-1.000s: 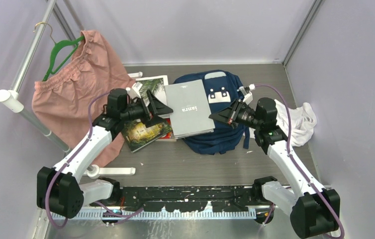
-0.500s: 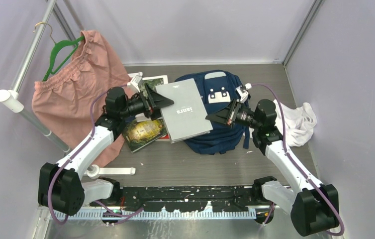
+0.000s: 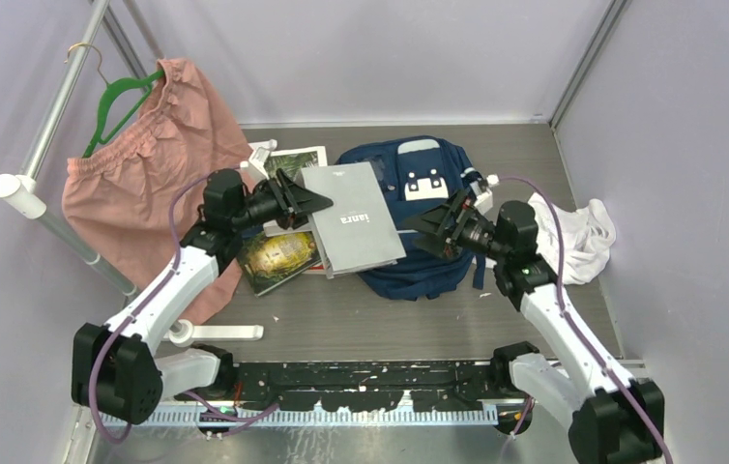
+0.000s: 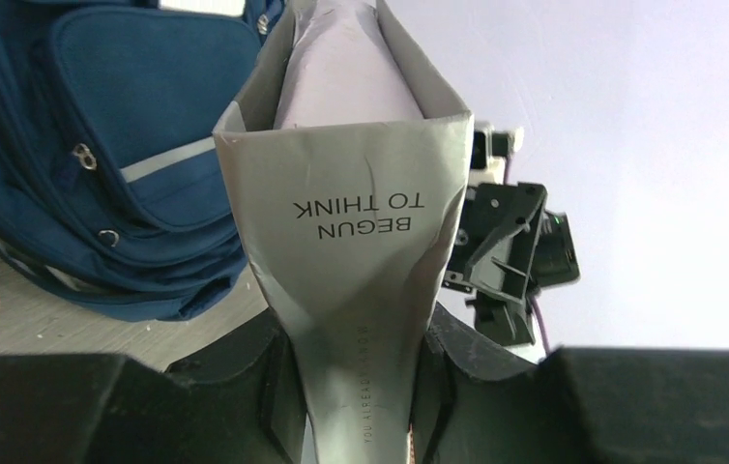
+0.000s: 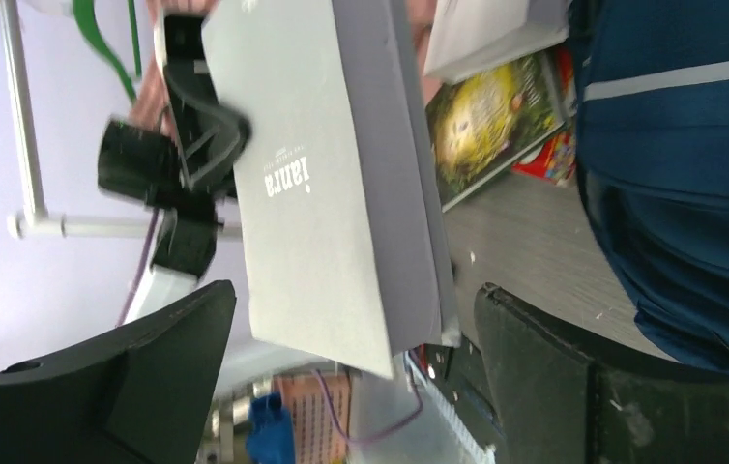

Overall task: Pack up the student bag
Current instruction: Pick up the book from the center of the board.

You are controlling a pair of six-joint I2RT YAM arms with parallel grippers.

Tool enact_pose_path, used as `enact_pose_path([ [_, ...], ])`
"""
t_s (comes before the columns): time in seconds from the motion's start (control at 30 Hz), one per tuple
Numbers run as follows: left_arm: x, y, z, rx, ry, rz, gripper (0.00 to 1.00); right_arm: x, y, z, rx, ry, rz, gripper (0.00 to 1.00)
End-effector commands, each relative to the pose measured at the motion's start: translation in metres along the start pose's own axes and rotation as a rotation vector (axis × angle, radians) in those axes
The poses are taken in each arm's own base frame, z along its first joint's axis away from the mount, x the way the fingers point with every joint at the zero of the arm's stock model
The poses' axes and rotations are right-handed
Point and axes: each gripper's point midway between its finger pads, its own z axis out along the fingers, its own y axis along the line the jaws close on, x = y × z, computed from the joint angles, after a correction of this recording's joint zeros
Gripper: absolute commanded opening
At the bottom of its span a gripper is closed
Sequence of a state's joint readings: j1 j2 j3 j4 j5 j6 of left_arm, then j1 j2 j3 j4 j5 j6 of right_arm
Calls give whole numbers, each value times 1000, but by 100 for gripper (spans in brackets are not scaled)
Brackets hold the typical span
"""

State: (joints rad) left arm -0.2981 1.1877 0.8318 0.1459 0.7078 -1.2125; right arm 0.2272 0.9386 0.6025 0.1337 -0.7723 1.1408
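The student bag (image 3: 425, 266), navy blue with white stripes, lies flat at the middle of the table. A grey book (image 3: 353, 218) is held tilted over the bag's left part. My left gripper (image 3: 308, 202) is shut on the book's left edge. In the left wrist view the book's spine (image 4: 356, 222) is pinched between both fingers, with the bag (image 4: 100, 116) to the left. My right gripper (image 3: 430, 225) stands open at the book's right edge, over the bag. In the right wrist view its jaws are wide apart, clear of the book (image 5: 332, 193), and the bag (image 5: 680, 145) is at right.
Pink shorts (image 3: 138, 179) on a green hanger (image 3: 114, 101) hang from a white rail (image 3: 51, 121) at the left. Picture books (image 3: 281, 257) lie under the left arm. A white cloth (image 3: 581, 234) lies to the right of the bag. Pale lavender walls close in the table.
My right gripper has opened and let go of the grey book. My left gripper has moved in and shut on the book's left edge. The book shifted slightly left.
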Motion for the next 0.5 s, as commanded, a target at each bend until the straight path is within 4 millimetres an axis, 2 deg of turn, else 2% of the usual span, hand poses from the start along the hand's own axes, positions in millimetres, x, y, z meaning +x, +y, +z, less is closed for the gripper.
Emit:
enact_pose_path([
  [0.0, -23, -35, -19, 0, -154, 127, 34, -24, 1, -23, 63, -273, 76, 100],
  [0.07, -31, -36, -23, -15, -208, 129, 34, -25, 10, -30, -32, -347, 130, 100],
  [0.2, -39, -38, -22, 20, -271, 71, 33, -22, 4, -38, -65, -432, 205, 100],
  [0.27, -43, -37, -20, 60, -305, 38, 32, -20, 6, -35, -104, -452, 231, 100],
  [0.37, -45, -37, -18, 78, -325, 7, 31, -15, 17, -21, -163, -451, 245, 100],
  [0.47, -43, -41, -14, 86, -329, 4, 31, 6, 26, 9, -183, -381, 216, 100],
])
